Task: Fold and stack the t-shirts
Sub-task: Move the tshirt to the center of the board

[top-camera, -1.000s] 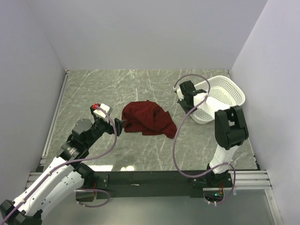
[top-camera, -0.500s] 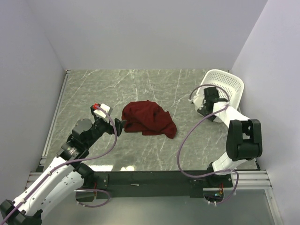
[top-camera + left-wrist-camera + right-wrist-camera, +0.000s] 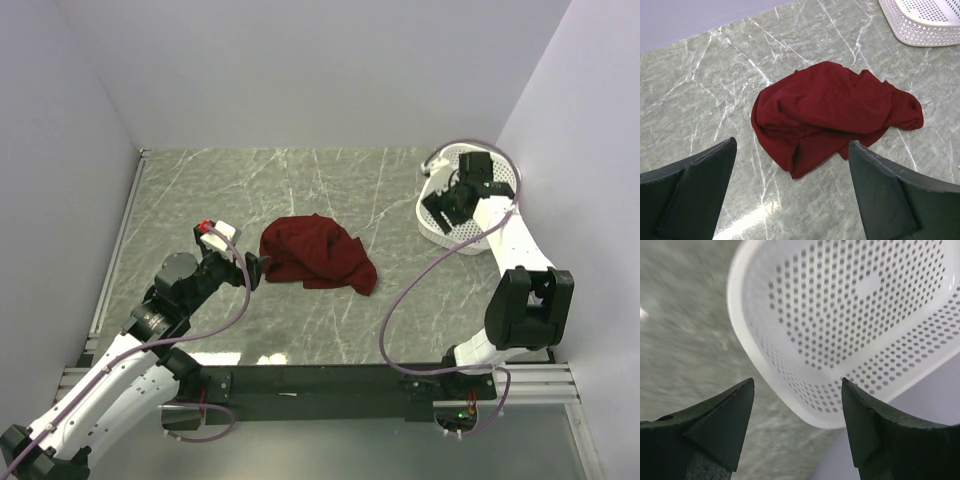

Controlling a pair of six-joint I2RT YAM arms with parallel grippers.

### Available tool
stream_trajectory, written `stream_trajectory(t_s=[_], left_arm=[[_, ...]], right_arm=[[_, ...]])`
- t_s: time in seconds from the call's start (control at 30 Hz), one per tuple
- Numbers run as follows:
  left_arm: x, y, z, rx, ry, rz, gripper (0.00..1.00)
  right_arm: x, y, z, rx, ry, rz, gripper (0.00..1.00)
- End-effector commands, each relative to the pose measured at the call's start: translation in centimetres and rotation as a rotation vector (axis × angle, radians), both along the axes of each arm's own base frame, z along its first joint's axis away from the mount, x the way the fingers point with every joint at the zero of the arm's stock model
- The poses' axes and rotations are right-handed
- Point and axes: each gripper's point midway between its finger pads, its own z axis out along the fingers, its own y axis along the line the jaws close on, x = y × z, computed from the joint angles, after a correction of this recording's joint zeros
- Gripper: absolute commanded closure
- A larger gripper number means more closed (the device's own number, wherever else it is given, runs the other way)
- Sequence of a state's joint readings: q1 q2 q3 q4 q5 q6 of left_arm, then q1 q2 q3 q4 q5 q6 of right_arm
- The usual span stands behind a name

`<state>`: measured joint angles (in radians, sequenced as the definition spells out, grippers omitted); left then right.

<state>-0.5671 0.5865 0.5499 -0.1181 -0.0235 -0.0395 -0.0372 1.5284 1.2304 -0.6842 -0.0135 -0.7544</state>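
Observation:
A dark red t-shirt [image 3: 316, 253] lies crumpled in a heap in the middle of the marble table; it is also in the left wrist view [image 3: 835, 107]. My left gripper [image 3: 258, 268] hovers just left of it, open and empty, its fingers framing the cloth's near edge [image 3: 792, 145]. My right gripper [image 3: 443, 207] is far off at the back right, over the white mesh basket [image 3: 432, 226]. In the right wrist view it stands open [image 3: 798, 382] with nothing between the fingers; the basket's rim and inside [image 3: 855, 305] show just beyond them.
The basket sits tilted in the back right corner close to the right wall, and its corner shows in the left wrist view [image 3: 925, 20]. White walls close off the table on three sides. A metal rail [image 3: 120, 235] runs along the left edge.
The right arm has risen and shifted a little to the right at the basket, and its jaws have opened. Left arm and shirt are unmoved.

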Motion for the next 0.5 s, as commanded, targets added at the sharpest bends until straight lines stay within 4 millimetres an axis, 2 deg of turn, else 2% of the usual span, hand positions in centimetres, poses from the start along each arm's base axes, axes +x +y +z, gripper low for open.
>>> stream_trajectory(t_s=[0.0, 0.03, 0.07, 0.1, 0.13, 0.17, 0.2, 0.23, 0.27, 0.3, 0.37, 0.4, 0.43, 0.47], left_arm=[[0.0, -0.3, 2.2, -0.019, -0.06, -0.018, 0.01], [0.1, -0.3, 2.2, -0.02, -0.058, -0.018, 0.01], [0.1, -0.3, 2.3, -0.021, -0.06, -0.018, 0.0], [0.1, -0.3, 2.3, -0.02, -0.061, -0.018, 0.01], [0.1, -0.3, 2.3, -0.019, -0.062, -0.019, 0.01], [0.1, -0.4, 2.3, -0.02, -0.065, -0.02, 0.01], [0.1, -0.3, 2.3, -0.019, -0.062, -0.019, 0.01], [0.1, -0.3, 2.2, -0.016, -0.058, -0.019, 0.01], [0.1, -0.3, 2.1, -0.015, -0.057, -0.019, 0.0], [0.2, -0.4, 2.1, -0.013, -0.055, -0.019, 0.0], [0.1, -0.3, 1.9, -0.01, -0.051, -0.019, 0.01], [0.1, -0.3, 2.1, -0.012, -0.057, -0.018, 0.01], [0.2, -0.3, 2.1, -0.011, -0.057, -0.015, 0.01], [0.2, -0.3, 2.0, -0.01, -0.055, -0.015, 0.01]], right_arm=[[0.9, 3.6, 2.1, 0.251, -0.008, -0.097, 0.23], [2.2, 3.6, 2.9, 0.277, -0.049, -0.143, 0.23], [3.1, 3.7, 1.9, 0.307, -0.028, -0.203, 0.23], [3.7, 3.9, 1.6, 0.362, -0.025, -0.334, 0.23], [5.0, 4.2, 2.2, 0.387, -0.048, -0.389, 0.23], [6.0, 4.4, 1.9, 0.404, -0.064, -0.455, 0.23], [6.8, 3.4, 0.4, 0.388, -0.067, -0.62, 0.23], [8.2, 5.2, 1.1, 0.408, -0.092, -0.642, 0.23], [8.5, 5.7, 0.7, 0.405, -0.085, -0.671, 0.23], [9.1, 6.3, -0.7, 0.409, -0.06, -0.715, 0.23], [10.8, 6.7, -0.2, 0.421, -0.097, -0.747, 0.23], [11.4, 6.7, -1.2, 0.426, -0.092, -0.782, 0.23], [12.3, 6.1, -0.8, 0.414, -0.13, -0.804, 0.24], [12.8, 6.0, -1.9, 0.397, -0.12, -0.818, 0.24]])
